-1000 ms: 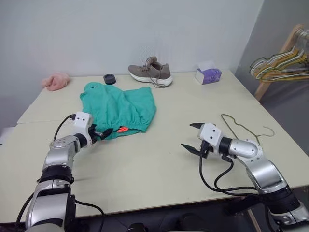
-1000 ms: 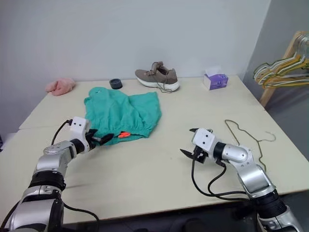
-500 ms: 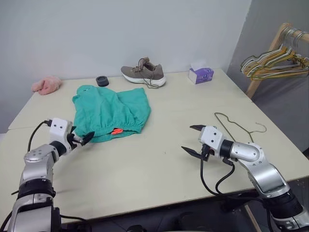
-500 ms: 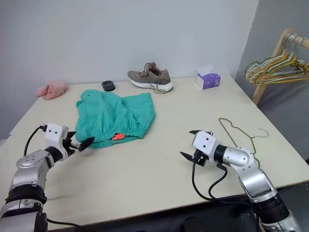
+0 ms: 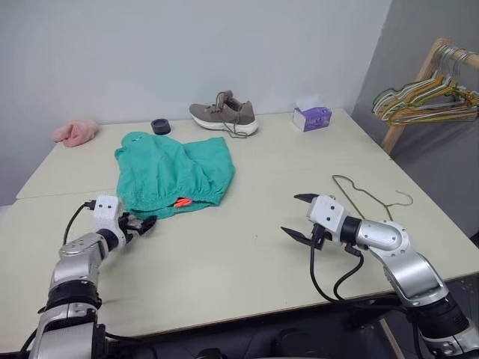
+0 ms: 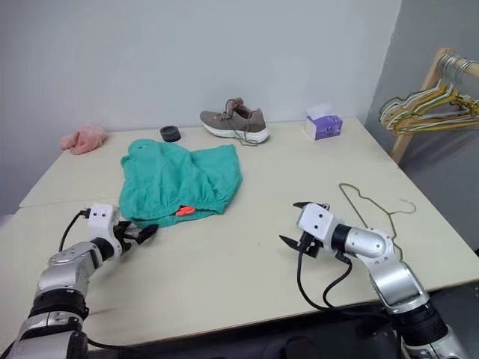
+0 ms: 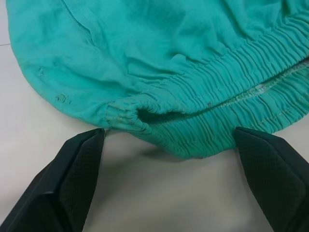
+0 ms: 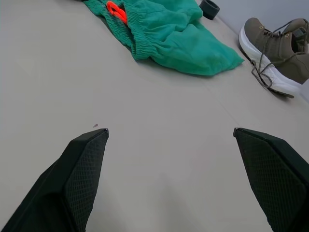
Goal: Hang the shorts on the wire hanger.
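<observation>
The teal shorts [image 5: 174, 172] lie flat on the table's left half, their gathered waistband [image 7: 203, 125] toward me with an orange tag [image 5: 181, 202] at its edge. My left gripper [image 5: 142, 223] is open, low over the table at the waistband's near left corner. The hem reaches just between its fingertips. The thin wire hanger [image 5: 340, 178] lies flat on the right half. My right gripper [image 5: 293, 214] hovers open just left of the hanger, with bare table between its fingers [image 8: 82, 164].
Along the back edge stand a brown shoe [image 5: 224, 118], a purple tissue box [image 5: 311, 117], a small black ring [image 5: 159, 126] and a pink fuzzy cloth [image 5: 75, 132]. A wooden rack with a bunch of hangers [image 5: 426, 97] stands past the table's right edge.
The camera has swung. My left gripper has sunk and drawn back and leftward, from over the waistband to its near left corner. The right gripper has stayed put.
</observation>
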